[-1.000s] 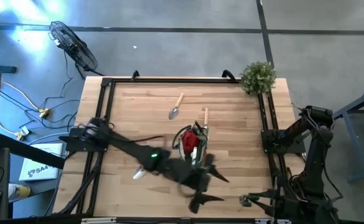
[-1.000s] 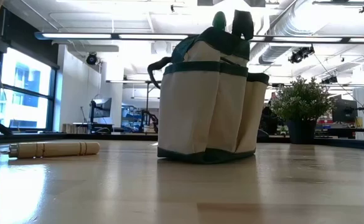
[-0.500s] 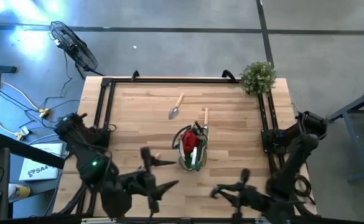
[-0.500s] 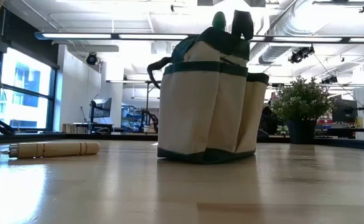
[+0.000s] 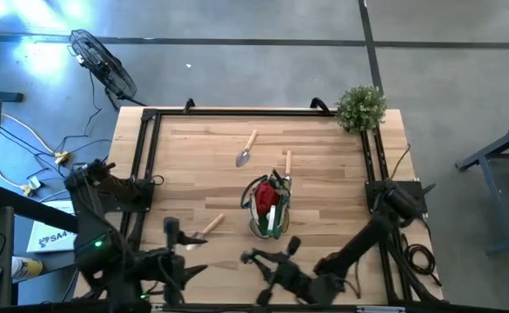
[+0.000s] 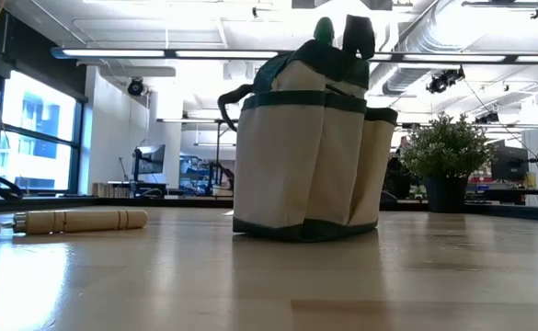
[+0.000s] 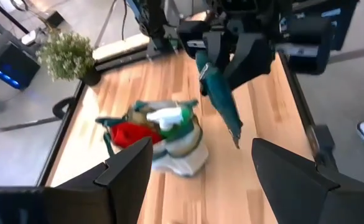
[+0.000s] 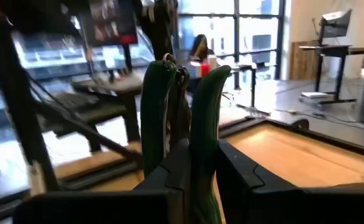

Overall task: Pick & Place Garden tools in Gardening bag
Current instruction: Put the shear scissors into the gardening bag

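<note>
The gardening bag (image 5: 267, 207) stands upright mid-table with a red piece (image 7: 129, 132) and a white-and-green spray bottle (image 7: 169, 116) in it. Green-handled pruners (image 7: 219, 99) are in my right gripper (image 5: 270, 261), which is shut on them just near of the bag. My left gripper (image 5: 177, 250) hangs open and empty at the near left. One trowel (image 5: 245, 149) lies flat at the far middle, another (image 5: 204, 229) lies flat left of the bag, and a third wooden handle (image 5: 286, 161) shows at the bag's far side. My right gripper pinches the pruners between its two fingers, low on the two green handles (image 8: 197, 155), which stand out ahead of the fingertips along the fingers. The fingers come in about level from the table's right. The pruners are lifted clear of the table.
A bushy potted plant (image 5: 360, 107) stands at the far right corner. Black frame rails (image 5: 145, 156) run along the table's left, right and far edges. Bare wood lies between the bag and the near edge (image 6: 269, 285).
My left gripper has drawn back from just near of the bag toward the near left corner, staying open. My right gripper has swung from the near right corner toward the left along the near edge, carrying the pruners up to the bag. The bag and trowels have not moved.
</note>
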`<state>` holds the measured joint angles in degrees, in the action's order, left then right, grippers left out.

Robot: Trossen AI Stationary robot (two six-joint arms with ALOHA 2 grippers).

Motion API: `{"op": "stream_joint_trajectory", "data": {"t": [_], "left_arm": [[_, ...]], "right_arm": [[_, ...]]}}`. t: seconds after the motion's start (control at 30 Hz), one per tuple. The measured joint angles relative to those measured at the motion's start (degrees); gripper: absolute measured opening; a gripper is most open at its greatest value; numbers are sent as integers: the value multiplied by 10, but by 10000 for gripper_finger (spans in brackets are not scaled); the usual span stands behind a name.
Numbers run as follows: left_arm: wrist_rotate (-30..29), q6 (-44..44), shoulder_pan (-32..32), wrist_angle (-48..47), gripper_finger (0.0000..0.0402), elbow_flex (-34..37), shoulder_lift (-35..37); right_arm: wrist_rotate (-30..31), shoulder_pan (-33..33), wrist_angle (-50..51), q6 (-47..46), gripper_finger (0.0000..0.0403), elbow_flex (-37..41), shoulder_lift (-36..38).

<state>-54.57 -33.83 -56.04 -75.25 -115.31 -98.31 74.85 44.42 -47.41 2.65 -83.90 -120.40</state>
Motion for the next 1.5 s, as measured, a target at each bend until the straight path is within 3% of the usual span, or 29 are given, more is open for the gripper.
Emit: {"op": "stream_joint_trajectory", "data": {"t": [0.2, 0.4, 0.77, 1.03, 1.5], "left_arm": [[-24, -92, -49, -85, 267, 0, 8], [-23, -181, -92, -149, 267, 0, 7], [-10, -186, -142, -148, 267, 0, 7], [33, -192, -143, -148, 267, 0, 7], [25, -201, -142, -148, 267, 0, 7]], "right_arm": [[156, -23, 60, 18, 40, -97, -65], [150, -25, 60, 17, 40, -138, -82], [152, -26, 61, 34, 40, -142, -81], [152, -31, 69, 55, 40, -142, -81], [151, -46, 44, 83, 40, -107, -80]]}}
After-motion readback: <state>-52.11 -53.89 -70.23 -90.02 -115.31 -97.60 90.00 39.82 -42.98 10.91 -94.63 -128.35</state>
